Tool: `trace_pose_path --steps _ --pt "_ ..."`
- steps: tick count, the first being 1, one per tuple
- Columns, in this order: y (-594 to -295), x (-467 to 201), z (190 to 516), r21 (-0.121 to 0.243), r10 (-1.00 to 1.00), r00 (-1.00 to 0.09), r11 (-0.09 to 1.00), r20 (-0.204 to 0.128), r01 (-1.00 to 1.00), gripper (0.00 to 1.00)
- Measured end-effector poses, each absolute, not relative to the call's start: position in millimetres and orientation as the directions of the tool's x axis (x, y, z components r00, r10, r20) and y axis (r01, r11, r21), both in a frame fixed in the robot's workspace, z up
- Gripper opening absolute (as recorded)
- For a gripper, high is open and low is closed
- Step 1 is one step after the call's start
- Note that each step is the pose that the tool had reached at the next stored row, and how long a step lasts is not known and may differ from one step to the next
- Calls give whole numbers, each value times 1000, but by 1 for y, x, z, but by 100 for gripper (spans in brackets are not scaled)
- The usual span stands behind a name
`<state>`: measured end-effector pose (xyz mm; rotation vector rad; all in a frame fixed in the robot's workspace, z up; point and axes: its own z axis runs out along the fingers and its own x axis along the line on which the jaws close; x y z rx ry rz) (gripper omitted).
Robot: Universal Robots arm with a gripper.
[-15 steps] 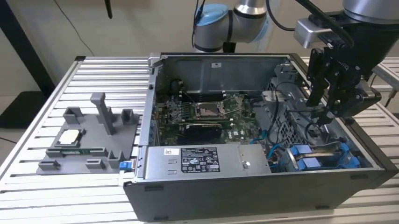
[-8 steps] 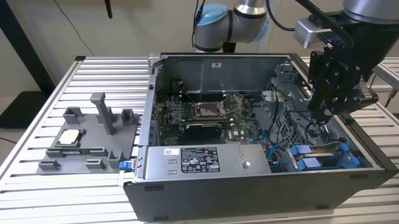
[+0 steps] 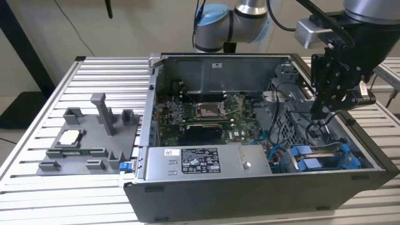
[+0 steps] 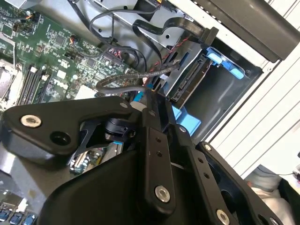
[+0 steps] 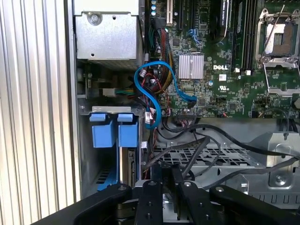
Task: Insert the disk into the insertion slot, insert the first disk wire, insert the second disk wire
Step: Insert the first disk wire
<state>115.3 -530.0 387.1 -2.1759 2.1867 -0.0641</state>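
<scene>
the disk [image 4: 190, 84] already sits edge-on in the insertion slot [image 4: 229, 101] at the case's corner, with its connector edge facing the open interior, probably so a plug can reach it. in the second wrist view the jaws look pinched nearly shut on a grey wire [image 4: 117, 82], held near that edge but apart from it.

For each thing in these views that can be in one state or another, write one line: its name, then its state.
computer case, open, side panel off
disk, in its blue frame, seated in the insertion slot
CPU socket, bare, no cooler on it
gripper, above the case, close to the insertion slot
</scene>
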Motion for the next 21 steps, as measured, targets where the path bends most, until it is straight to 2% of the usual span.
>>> trace_pose_path --steps 21 --pt "-541 120 383 -63 -1000 -6 7 -8 -998 19"
